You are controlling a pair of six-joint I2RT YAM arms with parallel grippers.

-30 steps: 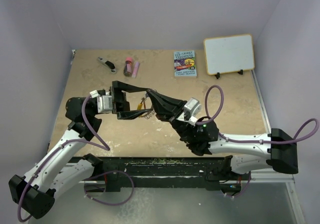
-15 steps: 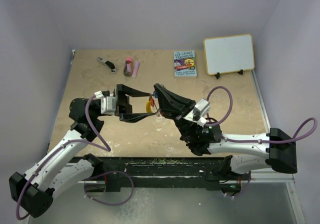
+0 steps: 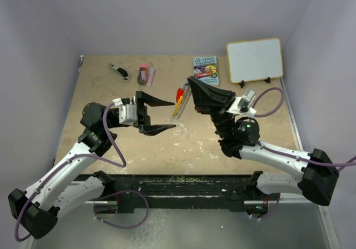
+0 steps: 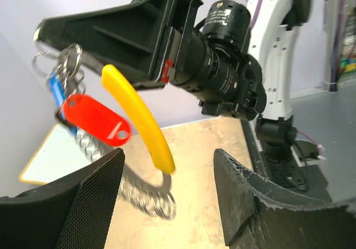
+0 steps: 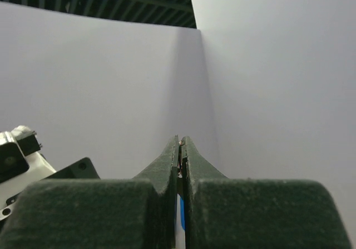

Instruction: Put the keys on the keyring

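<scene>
Over on the left, the left claw [image 3: 176,115] hangs above the surface [image 3: 250,127] with its jaws wide apart and nothing between them. It points right, straight at the prize.

And there it is, centre stage: the keyring [image 3: 179,109], up in the air, clear of the surface and just off the left claw's tips. The left wrist view gives the close look: the keyring [image 4: 140,118] shows a yellow arc and a run of silver coil. The red key [image 4: 94,116] dangles beside it, and the blue key [image 4: 54,90] is tucked just behind the red. Both hang from small loops right at the pinch point. They look threaded on, though from this angle one cannot be sure whether each sits on the hoop or is merely pinched along with it.

Further right, the right claw [image 3: 192,88] is clamped tight on the keyring's top and carries the whole bunch. Its own camera shows the jaws pressed together with only a sliver of blue between them.

By the look of it, this is the closing stage: threading done or very nearly. The next move calls for a check that both keys hang free on the hoop. Failing that, the left claw must come in and steady the coil.
</scene>
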